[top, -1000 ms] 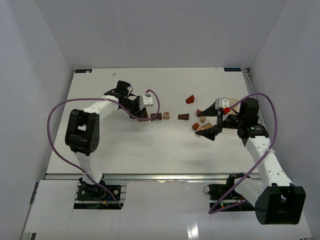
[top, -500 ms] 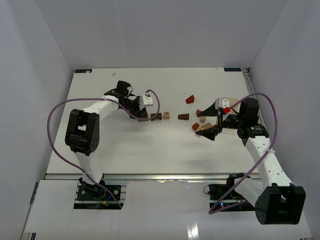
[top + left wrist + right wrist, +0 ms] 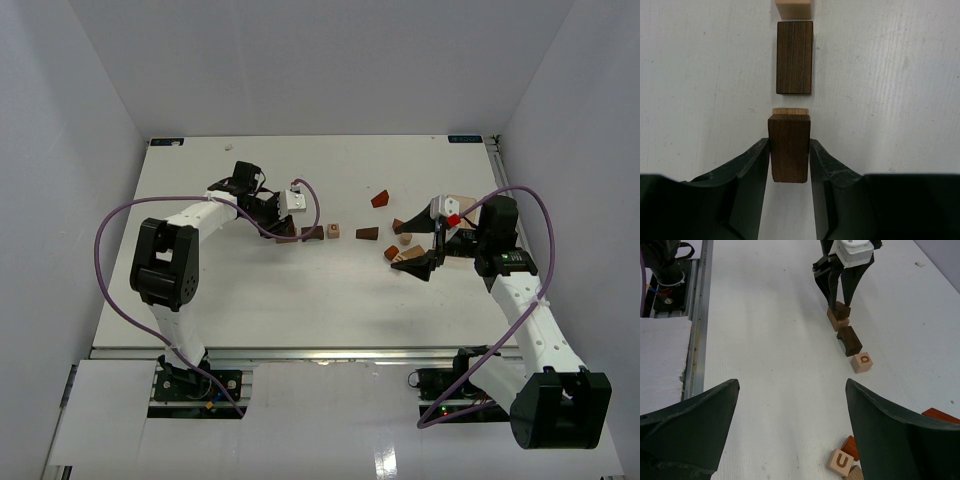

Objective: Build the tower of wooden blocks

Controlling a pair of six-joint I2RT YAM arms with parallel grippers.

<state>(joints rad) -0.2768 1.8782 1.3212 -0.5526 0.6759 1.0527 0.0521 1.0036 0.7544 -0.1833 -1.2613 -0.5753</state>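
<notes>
My left gripper (image 3: 789, 165) is shut on a dark brown block (image 3: 789, 147) that sits on a tan block (image 3: 788, 111). Just ahead of it lie a dark brown arch block (image 3: 794, 57) and a tan cube (image 3: 794, 7), all in one row. In the top view the left gripper (image 3: 287, 230) stands at mid-left, beside the arch (image 3: 312, 233) and the cube (image 3: 333, 231). My right gripper (image 3: 420, 262) is open and empty, next to a cluster of blocks (image 3: 403, 246). In the right wrist view the right gripper (image 3: 790, 440) frames a tan U cube (image 3: 841, 461) and a reddish block (image 3: 851, 446).
A dark brown wedge (image 3: 367, 235) and a reddish wedge (image 3: 380, 198) lie between the arms. A pale wooden slab (image 3: 455, 203) sits behind the right gripper. The right wrist view shows the table's metal rail (image 3: 702, 315) at left.
</notes>
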